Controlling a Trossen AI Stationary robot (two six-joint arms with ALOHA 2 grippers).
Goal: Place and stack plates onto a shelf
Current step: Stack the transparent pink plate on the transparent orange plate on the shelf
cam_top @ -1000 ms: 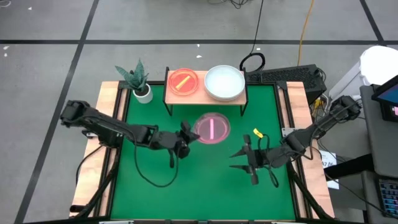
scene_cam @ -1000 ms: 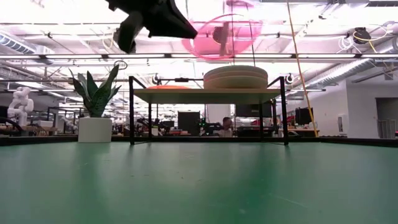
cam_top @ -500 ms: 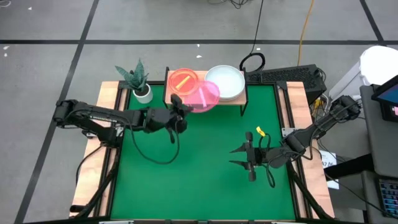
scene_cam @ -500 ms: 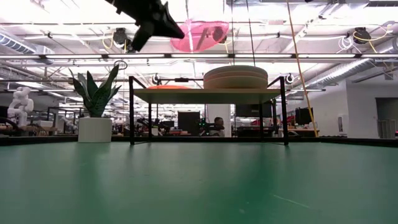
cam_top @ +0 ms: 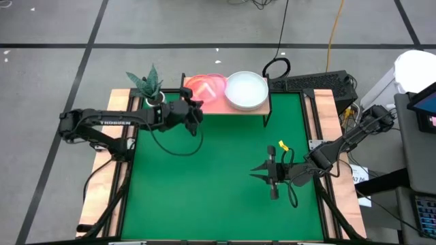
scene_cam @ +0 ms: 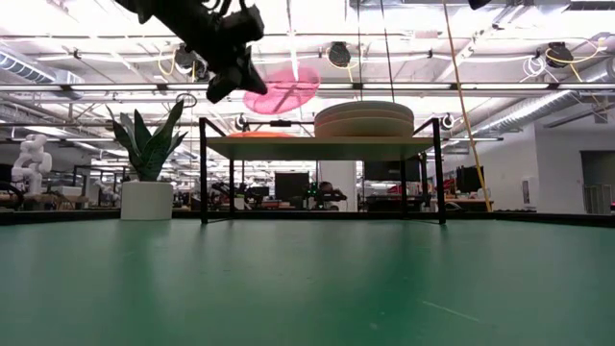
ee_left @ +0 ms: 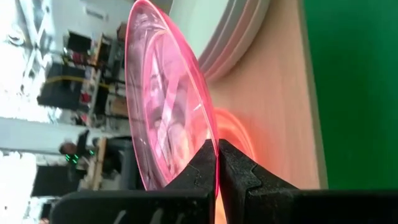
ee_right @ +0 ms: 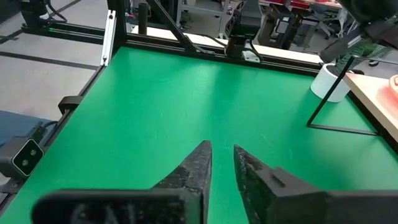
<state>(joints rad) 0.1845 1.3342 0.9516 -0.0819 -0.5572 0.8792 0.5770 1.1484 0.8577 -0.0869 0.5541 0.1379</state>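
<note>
My left gripper (ee_left: 217, 163) clamps its jaws on a pink plate (ee_left: 163, 106) above the shelf (cam_top: 219, 106); my right gripper (ee_right: 222, 163) hovers over the worktop (cam_top: 211, 184), jaws narrowly parted.

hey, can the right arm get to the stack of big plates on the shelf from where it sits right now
Probably yes. The right gripper hangs empty over bare green mat, nothing between it and the stack of big plates on the shelf. The left gripper with its pink plate works beside the stack, so it could crowd the approach.

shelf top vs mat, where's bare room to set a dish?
Shelf is crowded: stack of large plates on one half, pink plate over the other. The green mat is bare from the shelf legs to the right gripper.
</note>
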